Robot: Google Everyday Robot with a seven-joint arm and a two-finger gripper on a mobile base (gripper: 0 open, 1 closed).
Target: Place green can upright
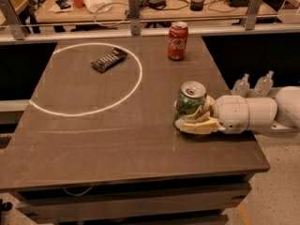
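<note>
I see the green can [190,101] standing upright near the right edge of the table [117,144], about midway between the far and near right corners, silver pull-tab top facing up. The gripper [193,115] comes in from past the right edge on a white arm [253,114], and its pale fingers [199,125] sit tight against the can's lower body, one along the near side and the other tucked behind the can's right side, so I read the pincer as narrowed onto the can and holding it. I can't tell if the can's base bears on the tabletop or hangs just above it. A red Coca-Cola can [177,41] stands upright by the far edge, towards the far right corner, well apart from the green can. A dark wrapped snack bar [108,60] lies flat inside the white chalk circle [141,76] on the far left part of the table. Two small clear bottles [241,84] stand off the table, just past its right edge, behind the arm.
</note>
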